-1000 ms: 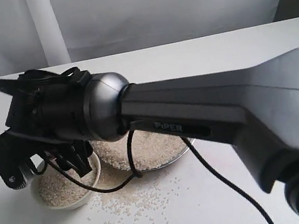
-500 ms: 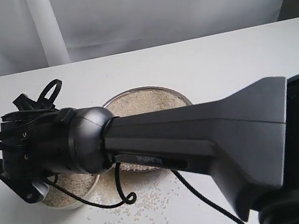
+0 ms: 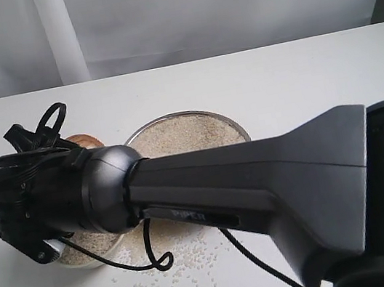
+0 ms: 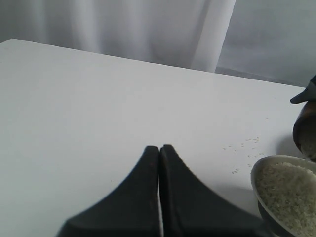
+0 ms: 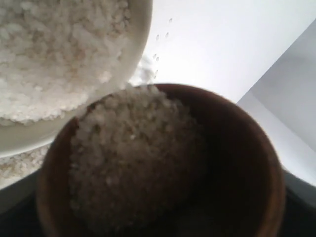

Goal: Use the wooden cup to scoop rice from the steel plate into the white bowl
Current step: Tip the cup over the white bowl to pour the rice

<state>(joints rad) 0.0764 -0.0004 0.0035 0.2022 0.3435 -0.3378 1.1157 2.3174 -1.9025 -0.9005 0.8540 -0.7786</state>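
Right claw [image 5: 158, 210] grasps the cup [image 5: 237, 129], heaped with rice [image 5: 128, 163], at the bowl [image 5: 134, 53] rim. From the exterior view the arm hides all but a sliver. Left claw [image 4: 159, 146] is clenched over bare table [image 4: 74, 98]. The plate [image 3: 243, 132] sits mid-table, with more rice scattered on the near side.

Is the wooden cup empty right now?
No, the wooden cup holds a mound of rice, right beside the white bowl rim.

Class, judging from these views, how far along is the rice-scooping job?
Done: the white bowl is well filled with rice. In hand: the wooden cup, loaded, hangs beside the bowl's rim, not yet emptied. Left: tip it in; the steel plate has more rice.
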